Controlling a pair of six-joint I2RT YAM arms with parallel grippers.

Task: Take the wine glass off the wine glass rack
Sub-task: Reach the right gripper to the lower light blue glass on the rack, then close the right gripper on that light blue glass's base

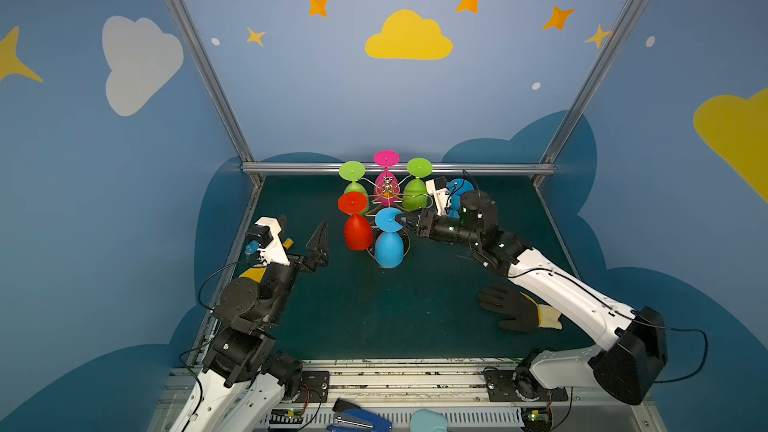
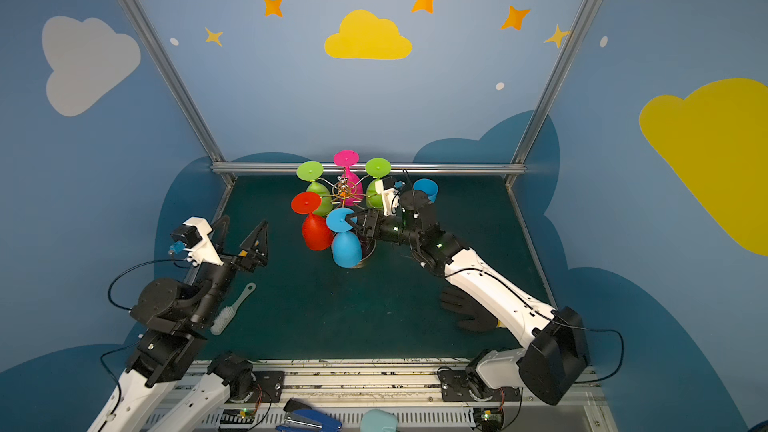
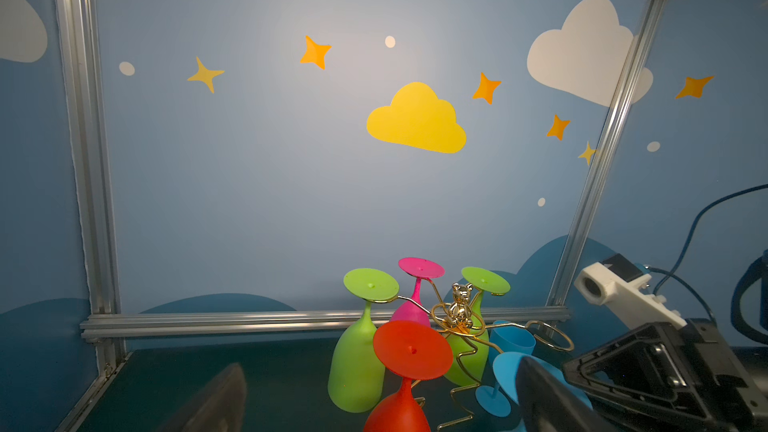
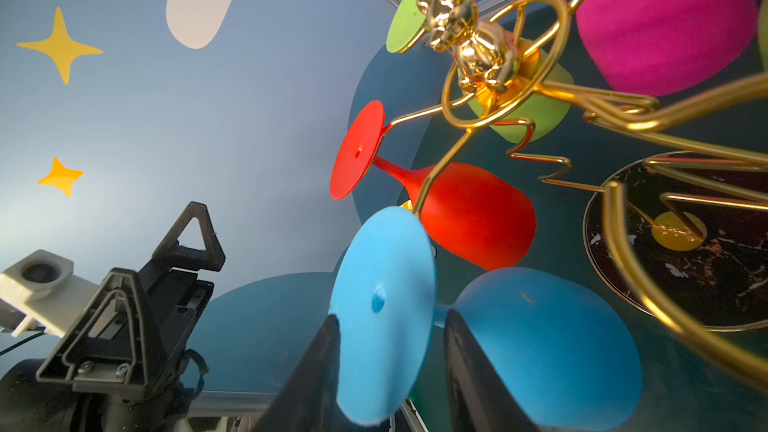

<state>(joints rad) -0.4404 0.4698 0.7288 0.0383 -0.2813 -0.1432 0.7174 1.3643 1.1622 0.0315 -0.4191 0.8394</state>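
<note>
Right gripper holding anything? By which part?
Right gripper straddles the foot disc of the blue wine glass hanging on the rack; a firm clamp cannot be told. Left gripper is open, empty.

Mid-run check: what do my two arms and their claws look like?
The left arm and right arm have white shell links and black joint housings. The left claw and right claw have black, triangular open-frame fingers. A white camera mount sits at each wrist, thin black cables loop alongside, and green lights glow on the right arm.

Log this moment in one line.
right gripper: jaws astride blue glass foot | left gripper: open, off rack | blue glass: hanging on rack
</note>
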